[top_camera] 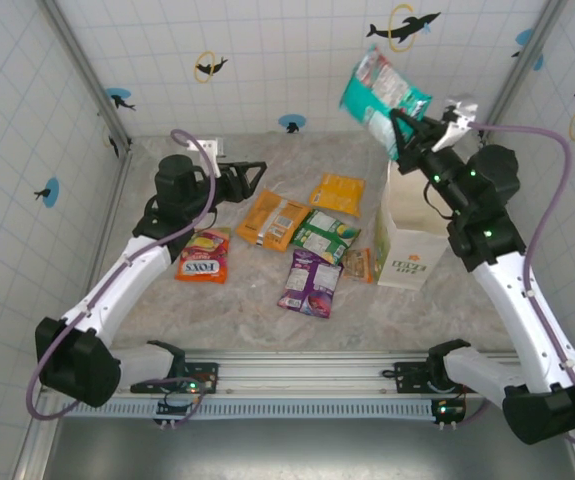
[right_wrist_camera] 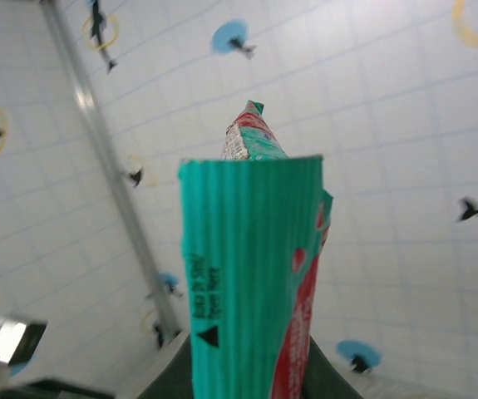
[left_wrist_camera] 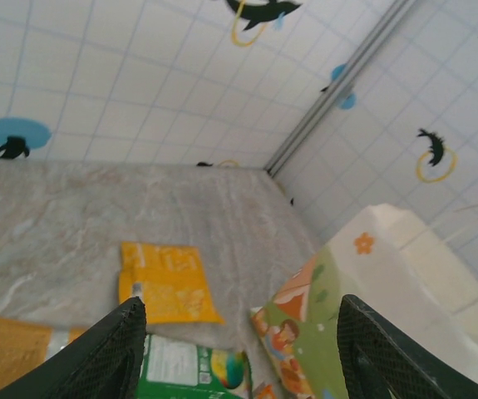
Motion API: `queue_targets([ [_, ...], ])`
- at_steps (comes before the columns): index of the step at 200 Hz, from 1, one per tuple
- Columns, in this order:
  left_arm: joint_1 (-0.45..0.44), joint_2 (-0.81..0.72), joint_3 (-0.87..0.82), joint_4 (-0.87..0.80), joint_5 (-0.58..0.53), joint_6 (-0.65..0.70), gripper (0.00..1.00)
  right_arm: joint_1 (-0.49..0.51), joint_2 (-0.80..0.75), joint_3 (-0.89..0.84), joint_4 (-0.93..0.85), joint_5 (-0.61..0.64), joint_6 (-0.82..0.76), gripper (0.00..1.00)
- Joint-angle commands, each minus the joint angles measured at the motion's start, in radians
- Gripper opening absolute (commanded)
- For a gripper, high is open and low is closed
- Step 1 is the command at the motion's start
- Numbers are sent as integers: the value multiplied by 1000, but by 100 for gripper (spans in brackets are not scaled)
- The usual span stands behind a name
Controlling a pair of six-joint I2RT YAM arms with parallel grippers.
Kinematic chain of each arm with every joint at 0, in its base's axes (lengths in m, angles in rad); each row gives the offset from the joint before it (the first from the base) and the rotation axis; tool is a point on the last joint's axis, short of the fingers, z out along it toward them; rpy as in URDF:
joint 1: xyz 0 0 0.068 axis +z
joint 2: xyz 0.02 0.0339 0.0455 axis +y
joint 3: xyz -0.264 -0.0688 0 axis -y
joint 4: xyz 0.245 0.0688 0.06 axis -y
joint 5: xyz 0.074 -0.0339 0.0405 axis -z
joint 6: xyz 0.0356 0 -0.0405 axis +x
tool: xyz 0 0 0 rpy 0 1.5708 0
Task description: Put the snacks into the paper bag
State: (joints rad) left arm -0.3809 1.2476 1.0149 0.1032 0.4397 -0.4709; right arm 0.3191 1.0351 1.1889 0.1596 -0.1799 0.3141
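Note:
My right gripper (top_camera: pixel 405 134) is shut on the lower end of a teal snack packet (top_camera: pixel 384 97), held in the air above the white paper bag (top_camera: pixel 412 238). In the right wrist view the teal packet (right_wrist_camera: pixel 251 266) stands up between my right gripper's (right_wrist_camera: pixel 251 370) jaws. My left gripper (top_camera: pixel 256 180) hovers open at the back left with nothing in it. Orange (top_camera: pixel 272 220), yellow-orange (top_camera: pixel 337 193), green (top_camera: pixel 324 237), purple (top_camera: pixel 310 282), red-yellow (top_camera: pixel 202 258) and tiny brown (top_camera: pixel 357 265) snacks lie on the table. Past my left gripper (left_wrist_camera: pixel 240 309) lie the yellow-orange packet (left_wrist_camera: pixel 164 281), the green packet (left_wrist_camera: pixel 184 366) and the bag (left_wrist_camera: pixel 372 283).
The bag stands upright at the right of the marble table (top_camera: pixel 247 320), mouth open upward, with the brown packet against its left foot. Tiled walls (top_camera: pixel 27 120) close in the left, back and right sides. A metal rail (top_camera: pixel 307 372) runs along the near edge.

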Motion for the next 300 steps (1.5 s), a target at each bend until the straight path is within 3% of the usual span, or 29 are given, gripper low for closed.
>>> queue_targets([
  [1, -1, 19, 6, -25, -28, -5, 61, -20, -56, 69, 5, 189, -50, 5],
  [33, -1, 35, 6, -36, -42, -17, 60, -23, -102, 51, -144, 308, -75, 4],
  [79, -1, 35, -15, -39, -47, -23, 58, -22, -161, -21, -382, 346, -78, 3],
  [119, -3, 39, -26, -40, -50, -43, 57, -22, -195, -114, -469, 337, -49, 3],
  [230, -10, 32, -63, -25, -36, -64, 56, -23, -155, -279, -350, 369, -62, 5],
  [243, -10, 32, -67, -29, -40, -64, 56, -22, -152, -286, -354, 372, -64, 9],
  [273, -10, 30, -90, -57, -34, -71, 56, -22, -156, -278, -389, 359, -70, 39],
  [300, -10, 30, -112, -80, -15, -93, 56, -23, -161, -252, -428, 356, -78, 49],
])
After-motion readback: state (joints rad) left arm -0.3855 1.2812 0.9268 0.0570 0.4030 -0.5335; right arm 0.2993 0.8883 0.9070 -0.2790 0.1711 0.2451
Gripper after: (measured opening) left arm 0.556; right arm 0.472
